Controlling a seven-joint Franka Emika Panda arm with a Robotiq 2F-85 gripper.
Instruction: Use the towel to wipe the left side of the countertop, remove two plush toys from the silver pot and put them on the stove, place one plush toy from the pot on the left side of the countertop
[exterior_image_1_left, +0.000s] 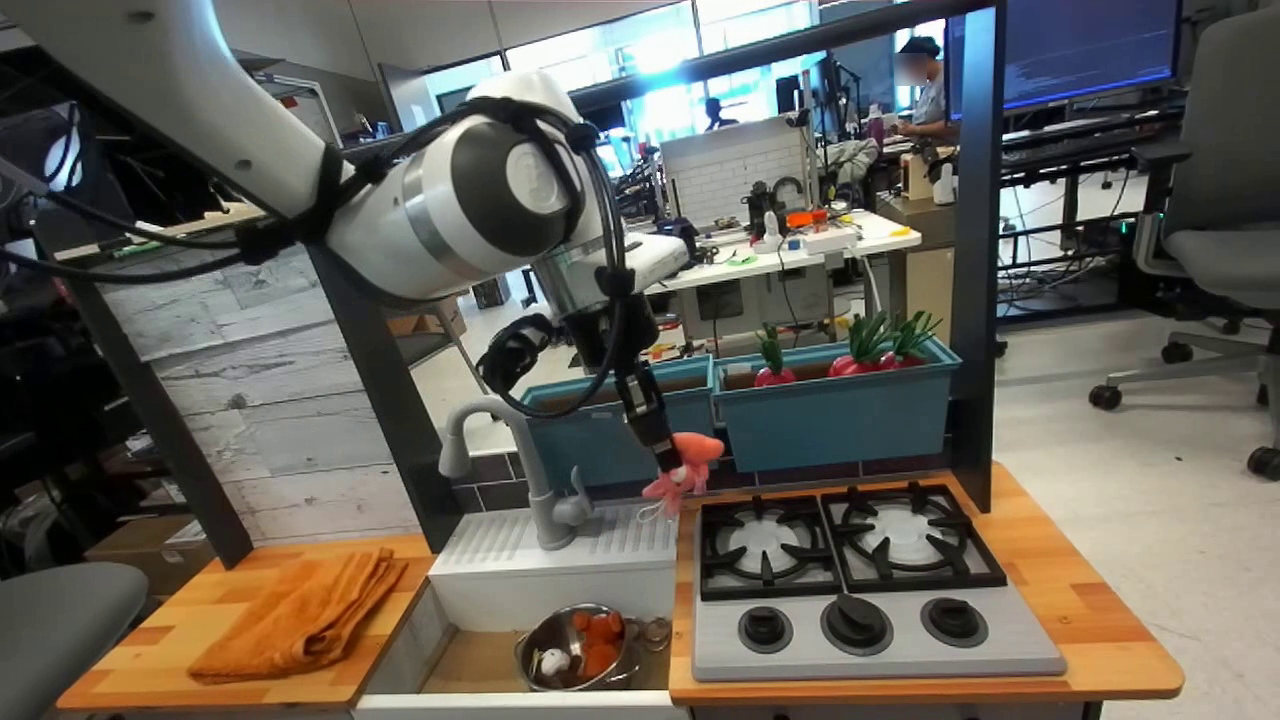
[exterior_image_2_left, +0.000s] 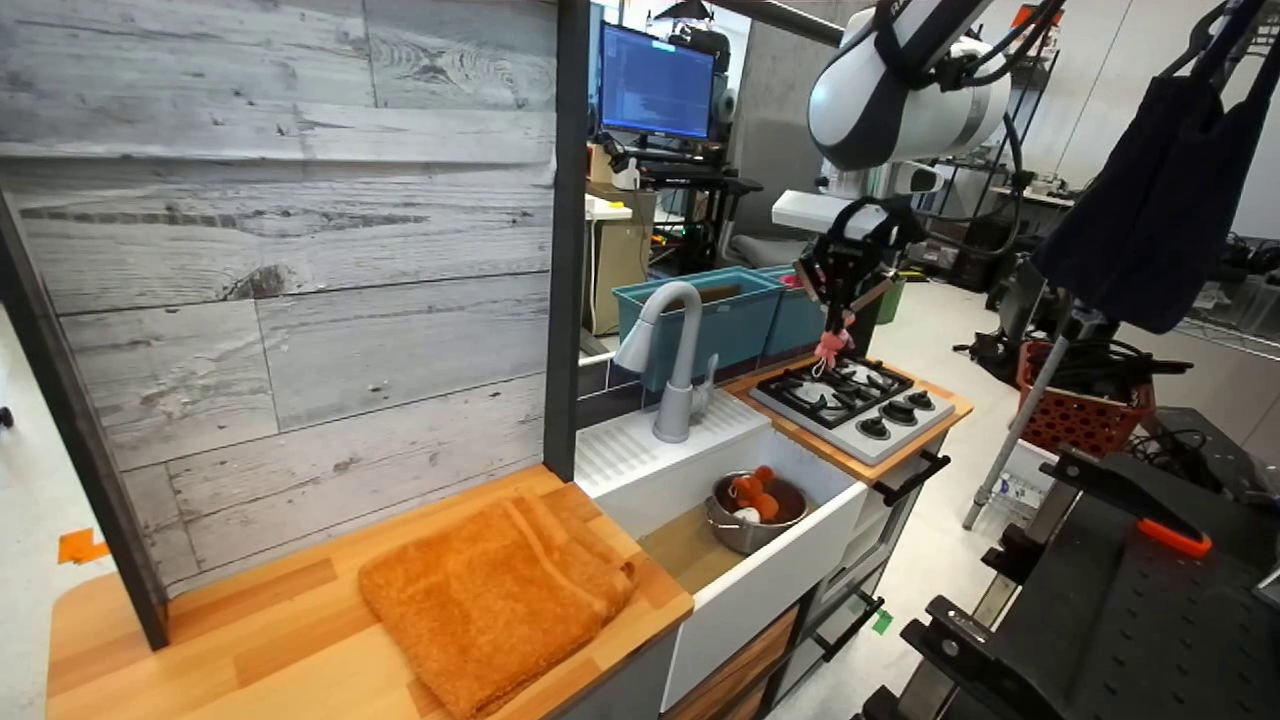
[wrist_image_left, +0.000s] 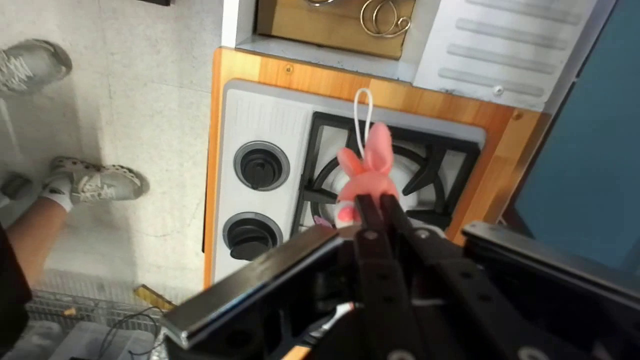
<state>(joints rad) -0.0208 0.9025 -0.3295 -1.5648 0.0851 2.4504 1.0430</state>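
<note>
My gripper (exterior_image_1_left: 668, 460) is shut on a pink plush toy (exterior_image_1_left: 698, 452) with ears and a white loop. It holds the toy in the air above the stove (exterior_image_1_left: 715, 640), near the back left burner. The toy shows above the fingertips in the wrist view (wrist_image_left: 370, 184). The silver pot (exterior_image_2_left: 733, 533) stands in the sink with red-orange plush toys (exterior_image_2_left: 760, 502) and a white bit inside; how many toys is unclear. No dark brownish toy can be made out. The orange towel (exterior_image_1_left: 300, 615) lies folded on the left side of the wooden countertop (exterior_image_1_left: 150, 640).
A grey faucet (exterior_image_1_left: 540, 490) rises behind the white sink (exterior_image_1_left: 560, 592), between towel and stove. Blue planters (exterior_image_1_left: 840, 430), one with red radishes, hang behind the stove. Dark posts (exterior_image_1_left: 982, 250) frame the unit. A wire ring (wrist_image_left: 382, 22) lies in the sink beside the pot.
</note>
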